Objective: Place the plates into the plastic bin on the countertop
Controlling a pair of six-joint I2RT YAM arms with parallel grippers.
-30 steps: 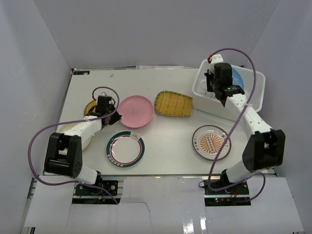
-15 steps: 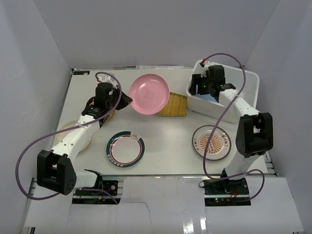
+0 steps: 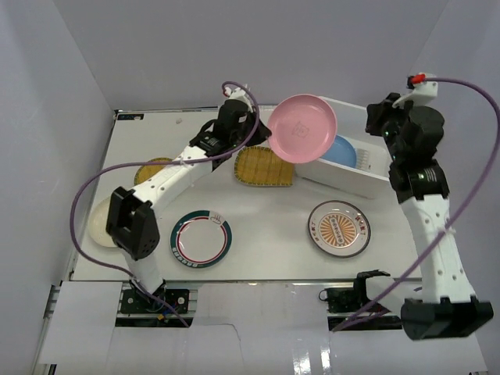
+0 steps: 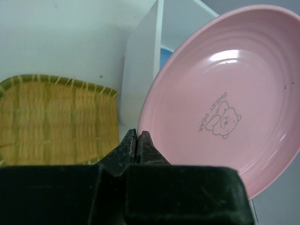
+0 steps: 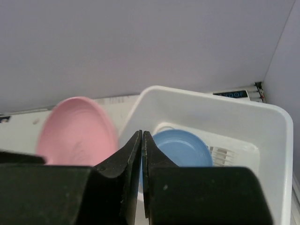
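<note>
Pink plate (image 3: 303, 128), rim pinched by left claw (image 4: 137, 138), hangs over plastic bin (image 3: 344, 176) edge; right claw (image 5: 141, 140) clenched empty.

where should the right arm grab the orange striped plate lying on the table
By the rim, probably. The orange striped plate lies flat on the countertop, so only its raised edge gives the fingers something to pinch. Bring the right gripper down from above onto the edge nearest that arm's base, one finger inside the rim and one outside; no other plate touches it there.
</note>
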